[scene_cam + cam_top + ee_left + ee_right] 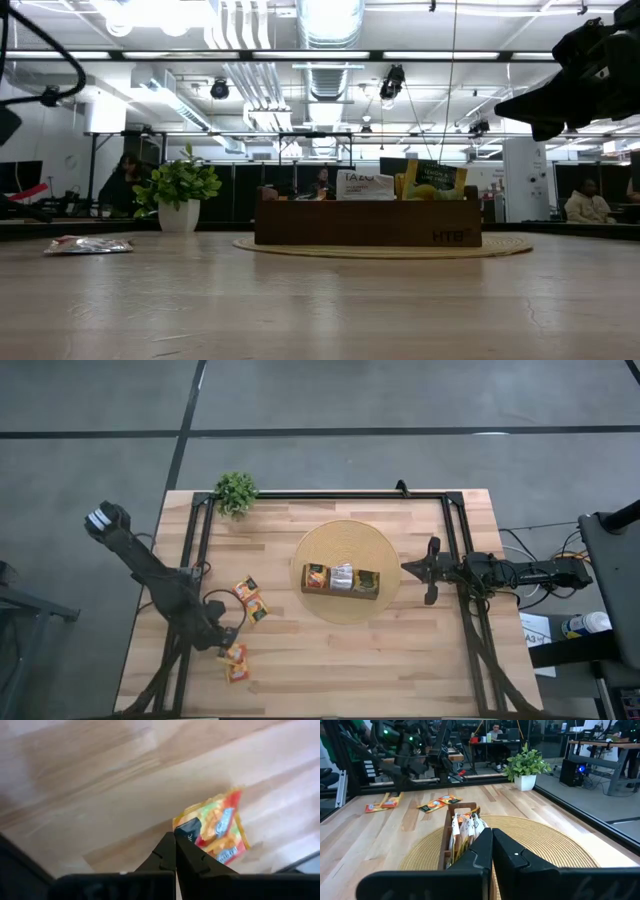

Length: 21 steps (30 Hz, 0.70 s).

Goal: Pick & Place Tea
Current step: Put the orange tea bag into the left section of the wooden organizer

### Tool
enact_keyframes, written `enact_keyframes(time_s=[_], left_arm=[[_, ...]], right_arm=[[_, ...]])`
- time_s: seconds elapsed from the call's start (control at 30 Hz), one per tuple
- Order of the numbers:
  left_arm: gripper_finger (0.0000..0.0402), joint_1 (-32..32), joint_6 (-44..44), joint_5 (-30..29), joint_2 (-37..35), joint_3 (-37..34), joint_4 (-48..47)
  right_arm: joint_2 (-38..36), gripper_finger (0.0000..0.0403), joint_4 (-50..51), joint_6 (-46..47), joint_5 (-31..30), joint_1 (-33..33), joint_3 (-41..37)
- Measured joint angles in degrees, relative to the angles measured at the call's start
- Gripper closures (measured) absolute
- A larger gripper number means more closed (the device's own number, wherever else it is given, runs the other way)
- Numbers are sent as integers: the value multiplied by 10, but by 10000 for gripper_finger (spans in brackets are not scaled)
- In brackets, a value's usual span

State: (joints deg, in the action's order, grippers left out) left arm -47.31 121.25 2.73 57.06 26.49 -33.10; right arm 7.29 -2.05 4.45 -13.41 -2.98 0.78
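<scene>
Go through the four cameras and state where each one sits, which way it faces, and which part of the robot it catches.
High: overhead, straight down on the table; both arms show.
Low: at tabletop height, facing the brown box and the room behind; an arm's dark parts show at upper right.
Left wrist: looks down past the shut left gripper at a yellow-red sachet.
Right wrist: looks past the shut right gripper over the box toward the left arm.
Shared: high, low and right wrist all see the potted plant.

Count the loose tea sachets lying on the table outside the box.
4. One sachet and a second lie left of the woven mat. A third and fourth lie by the left claw. The arm may hide more.
</scene>
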Motion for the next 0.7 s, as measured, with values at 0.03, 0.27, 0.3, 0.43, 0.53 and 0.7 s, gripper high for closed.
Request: enact_keyframes(time_s=[0.03,0.27,0.3,0.43,0.53,0.7], left_arm=[[401,0,-7,2,0,7,-9],[401,5,-47,8,0,68,-86],[401,7,-58,7,0,79,-99],[401,21,-121,-13,0,129,-144],[401,39,-176,-29,1,168,-171],[401,87,-252,-29,11,221,-228]], right_arm=[[0,394,0,0,0,0,0],[0,394,0,0,0,0,0],[0,394,0,0,0,0,0],[0,394,0,0,0,0,0],[0,394,0,0,0,0,0],[0,394,0,0,0,0,0]])
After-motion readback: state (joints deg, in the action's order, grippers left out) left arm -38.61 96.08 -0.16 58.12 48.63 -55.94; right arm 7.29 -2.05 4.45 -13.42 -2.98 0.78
